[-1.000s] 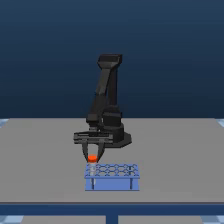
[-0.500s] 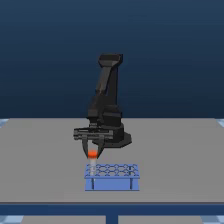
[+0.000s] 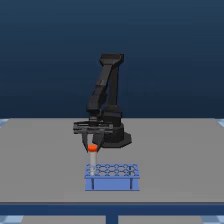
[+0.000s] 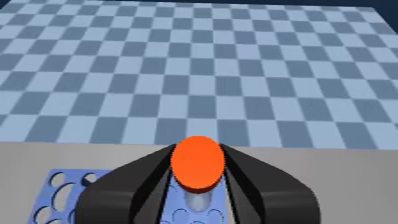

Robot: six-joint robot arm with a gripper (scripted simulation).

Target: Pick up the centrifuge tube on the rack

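The blue rack (image 3: 112, 176) with rows of round holes stands on the grey table near its front edge. Above the rack's end on the exterior view's left, my gripper (image 3: 92, 147) is shut on the centrifuge tube (image 3: 92, 156) just at its orange-red cap, and the whitish body hangs down with its tip at about the rack's top. In the wrist view the cap (image 4: 197, 163) sits clamped between the two black fingers (image 4: 133, 180), with the rack (image 4: 62, 192) below and the tube's body mostly hidden.
The arm's black base (image 3: 118, 136) stands on the grey table (image 3: 190, 155) behind the rack. A checkered floor (image 4: 204, 70) lies beyond the table's edge in the wrist view.
The gripper has risen with the tube held in it, so the orange cap now stands higher above the rack than a second ago.
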